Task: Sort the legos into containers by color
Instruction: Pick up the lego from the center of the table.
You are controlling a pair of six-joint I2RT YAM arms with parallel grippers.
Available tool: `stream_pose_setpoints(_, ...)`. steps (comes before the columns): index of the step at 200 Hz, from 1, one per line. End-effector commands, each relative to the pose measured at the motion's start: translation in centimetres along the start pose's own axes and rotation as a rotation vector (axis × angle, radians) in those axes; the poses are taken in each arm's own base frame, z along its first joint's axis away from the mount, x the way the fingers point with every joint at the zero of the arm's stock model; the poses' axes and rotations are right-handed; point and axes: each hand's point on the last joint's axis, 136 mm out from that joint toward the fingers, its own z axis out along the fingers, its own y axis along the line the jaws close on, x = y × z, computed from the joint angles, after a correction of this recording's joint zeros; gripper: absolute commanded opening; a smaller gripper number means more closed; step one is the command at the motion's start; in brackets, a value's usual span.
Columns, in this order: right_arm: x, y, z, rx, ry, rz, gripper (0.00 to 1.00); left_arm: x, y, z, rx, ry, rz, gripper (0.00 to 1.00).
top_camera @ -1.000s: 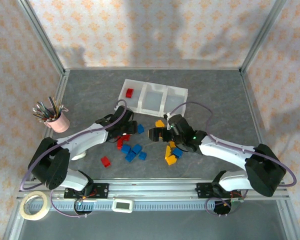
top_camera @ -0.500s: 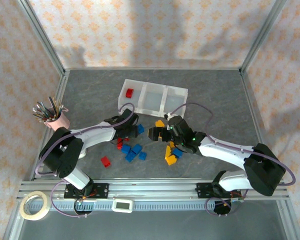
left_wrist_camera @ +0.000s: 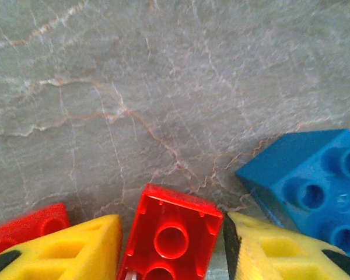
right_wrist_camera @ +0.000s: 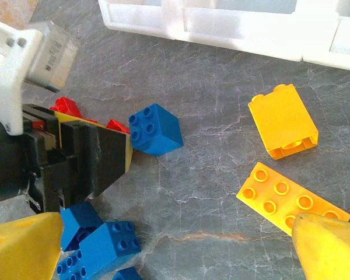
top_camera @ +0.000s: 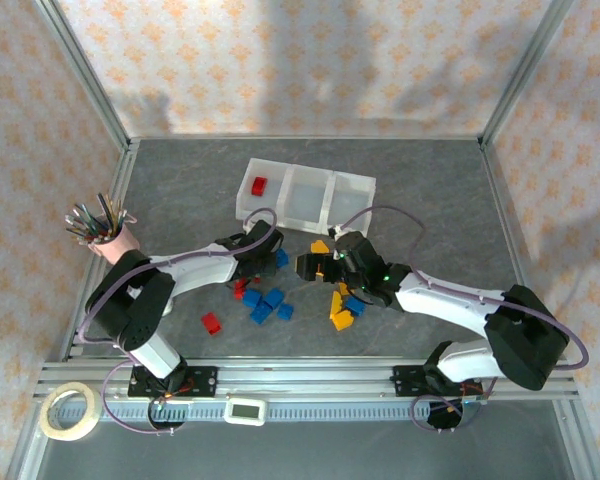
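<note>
Left claw (left_wrist_camera: 170,249) flanks glossy red brick (left_wrist_camera: 174,232), underside hollow.

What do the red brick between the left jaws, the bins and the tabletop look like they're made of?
Red brick: glossy moulded plastic; shiny hollow underside with a tube. Bins: translucent white plastic, seemingly; walls let light through. Tabletop: grey, veined like stone, matte; possibly a printed sheet.

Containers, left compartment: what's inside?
One red lego lies in the left compartment of the containers. Bare floor shows around it; only the patch under the lego is covered.
</note>
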Motion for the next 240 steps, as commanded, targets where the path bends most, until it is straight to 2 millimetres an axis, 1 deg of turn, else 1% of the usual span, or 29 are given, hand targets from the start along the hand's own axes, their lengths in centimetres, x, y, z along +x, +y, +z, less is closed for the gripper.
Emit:
stream_pose_setpoints(1,-0.4,0.0,0.2,0.01,-0.021,0.004,1.0,1.5,0.9,0.7,-0.052,0.055,0.018,0.47)
stream_pose_setpoints(22,-0.3,-0.1,0.2,0.011,-0.022,0.003,1.0,1.1,0.8,0.6,-0.057,0.048,0.021,0.46)
stream_pose_setpoints(62,-0.5,0.0,0.1,0.01,-0.026,0.002,1.0,0.6,1.0,0.3,-0.074,0.037,0.031,0.35)
stream_pose_setpoints(78,-0.7,0.1,-0.1,0.007,-0.032,0.001,1.0,0.4,0.9,0.0,-0.069,0.03,0.03,0.33)
stream_pose_setpoints(99,-1.1,0.4,-0.4,0.004,-0.042,-0.006,1.0,-0.2,1.0,-0.9,-0.066,0.004,0.021,0.3)
stream_pose_setpoints(137,-2.6,1.4,-1.1,-0.011,-0.07,-0.011,1.0,-2.2,1.0,-3.7,-0.033,-0.092,-0.011,0.27)
stream_pose_setpoints(163,-4.2,2.0,-1.2,0.002,-0.1,-0.008,1.0,-4.7,1.6,-5.9,-0.053,-0.185,-0.04,0.26)
stream_pose_setpoints(196,-6.3,2.2,-0.9,0.014,-0.126,0.007,1.0,-9.3,2.4,-8.1,-0.05,-0.296,-0.106,0.24)
stream_pose_setpoints(204,-6.9,2.2,-0.8,0.015,-0.136,0.009,1.0,-10.4,2.5,-8.3,-0.042,-0.316,-0.123,0.24)
stream_pose_setpoints(217,-7.8,1.7,-0.5,0.04,-0.155,0.02,1.0,-12.3,3.0,-8.3,-0.032,-0.346,-0.158,0.24)
stream_pose_setpoints(240,-9.3,0.9,-0.1,0.07,-0.18,0.035,1.0,-15.3,3.7,-7.5,-0.03,-0.369,-0.207,0.22)
